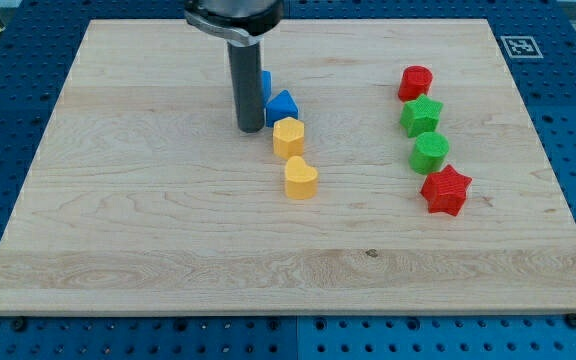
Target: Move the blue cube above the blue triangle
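My tip [249, 128] rests on the wooden board [148, 230] in the upper middle of the view. The blue cube [265, 82] is mostly hidden behind the rod; only a sliver shows at the rod's right edge. The blue triangle [281, 106] lies just right of the rod, below and to the right of the cube, touching or nearly touching it. My tip is just left of the triangle and below the cube.
A yellow hexagon [288, 138] and a yellow heart [300, 178] lie below the triangle. At the view's right, top to bottom, stand a red cylinder [415, 83], a green star [421, 117], a green cylinder [430, 153] and a red star [445, 190].
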Robot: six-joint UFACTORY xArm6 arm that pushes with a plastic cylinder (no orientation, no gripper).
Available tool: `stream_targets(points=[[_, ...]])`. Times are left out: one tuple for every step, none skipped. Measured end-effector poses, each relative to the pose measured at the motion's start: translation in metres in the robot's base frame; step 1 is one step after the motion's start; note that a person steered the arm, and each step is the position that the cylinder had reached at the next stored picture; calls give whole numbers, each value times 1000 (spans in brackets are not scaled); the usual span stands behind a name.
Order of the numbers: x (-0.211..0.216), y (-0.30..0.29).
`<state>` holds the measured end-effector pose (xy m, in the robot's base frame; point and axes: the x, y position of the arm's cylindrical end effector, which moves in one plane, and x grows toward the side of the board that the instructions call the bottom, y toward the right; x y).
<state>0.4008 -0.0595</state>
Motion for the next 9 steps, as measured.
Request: stream_targets(points=[[-14, -22], [-21, -23], [-26, -9], [-40, 2], [-46, 18], [-47, 23], [-50, 21], [-75, -12], [-85, -44]])
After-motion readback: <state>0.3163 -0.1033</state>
